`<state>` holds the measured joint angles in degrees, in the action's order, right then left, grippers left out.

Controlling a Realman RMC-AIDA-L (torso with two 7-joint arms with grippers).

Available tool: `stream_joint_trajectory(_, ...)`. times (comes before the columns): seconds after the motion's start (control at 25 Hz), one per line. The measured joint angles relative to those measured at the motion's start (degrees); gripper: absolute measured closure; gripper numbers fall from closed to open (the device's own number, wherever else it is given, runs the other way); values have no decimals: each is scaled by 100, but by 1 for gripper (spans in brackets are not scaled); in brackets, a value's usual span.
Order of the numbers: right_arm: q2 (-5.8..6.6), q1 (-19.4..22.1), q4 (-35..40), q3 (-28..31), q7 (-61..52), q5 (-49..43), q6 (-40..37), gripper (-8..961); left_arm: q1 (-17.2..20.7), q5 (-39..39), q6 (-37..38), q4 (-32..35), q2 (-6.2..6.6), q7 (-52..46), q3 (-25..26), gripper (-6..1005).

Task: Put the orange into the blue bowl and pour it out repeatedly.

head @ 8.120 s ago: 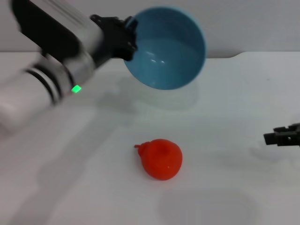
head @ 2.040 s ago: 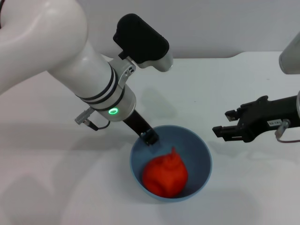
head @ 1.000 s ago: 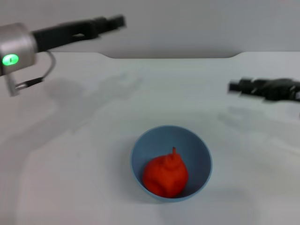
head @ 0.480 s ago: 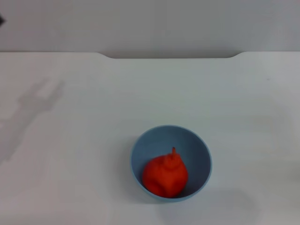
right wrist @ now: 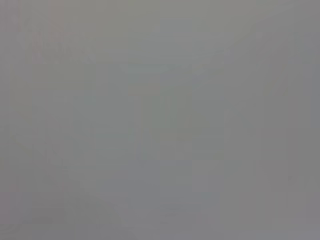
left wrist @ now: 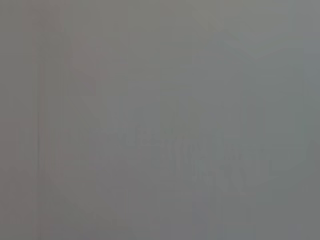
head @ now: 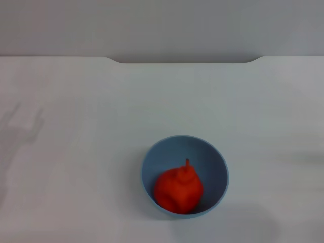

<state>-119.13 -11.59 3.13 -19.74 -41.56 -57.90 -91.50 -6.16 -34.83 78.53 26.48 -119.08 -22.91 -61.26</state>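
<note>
The blue bowl stands upright on the white table, near its front edge and a little right of centre. The orange lies inside the bowl, stem nub up, against the near-left wall. Neither gripper shows in the head view; both arms are out of the picture. The left wrist view and the right wrist view show only a flat grey surface, with no bowl, orange or fingers in them.
The white table runs back to a grey wall, with a shallow notch in its far edge. A faint shadow lies on the table at the far left.
Both arms have pulled back out of the head view, left arm to the left, right arm to the right. The bowl has been set down on the table and now has the orange in it.
</note>
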Motion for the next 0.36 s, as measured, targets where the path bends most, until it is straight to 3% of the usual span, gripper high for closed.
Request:
stream_joint_trajectory(0.2,-16,-26,-1080,682,2301,39,-252,444,-16,209,238,-305,-1,273,-9,407)
stream_joint_trajectory(0.36,-22,-108,-1492,856,3049,42,-204,444,-19,193,278,-313,-1,268,-64,406)
